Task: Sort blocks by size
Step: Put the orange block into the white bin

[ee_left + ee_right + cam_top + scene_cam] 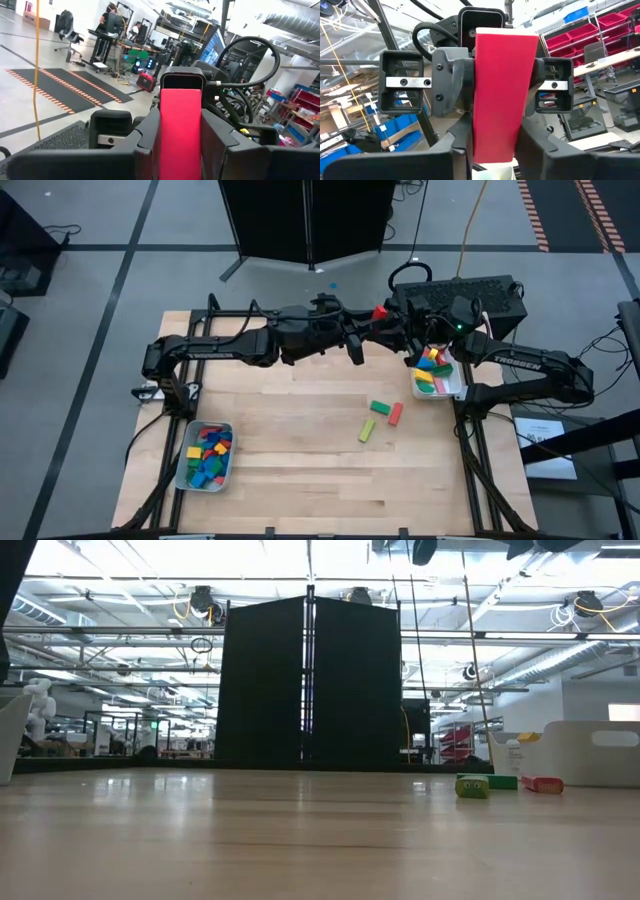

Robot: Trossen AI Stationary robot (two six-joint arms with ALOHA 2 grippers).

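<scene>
A red bar [380, 311] is held high over the table's far edge, between my two grippers, which face each other. My left gripper [180, 150] reaches in from the table's left and shows in the high view [370, 322]. It is shut on the bar [180, 125]. My right gripper [495, 155] comes from the right [395, 320] and is also shut on the bar [500, 90]. Three loose bars lie flat on the table: green [380, 407], red [395, 414] and yellow-green [367, 430]. My left gripper pinches the red bar's two long sides [167, 145] between its two fingers. The fingers [457, 90] come about level from the table's left and lie across the bar. The bar is clear of the table. My right gripper pinches the same bar near its lower end [485, 150] between its two fingers. The fingers [530, 145] come about level from the table's right, across the bar. The bar stands up between them, above the table.
A pale tray [455, 385] at the right edge holds several blocks. Another tray [182, 465] at the near left holds several small blocks. The low view shows the loose bars [472, 786] and the right tray [590, 752]. Bare wood lies between the trays.
</scene>
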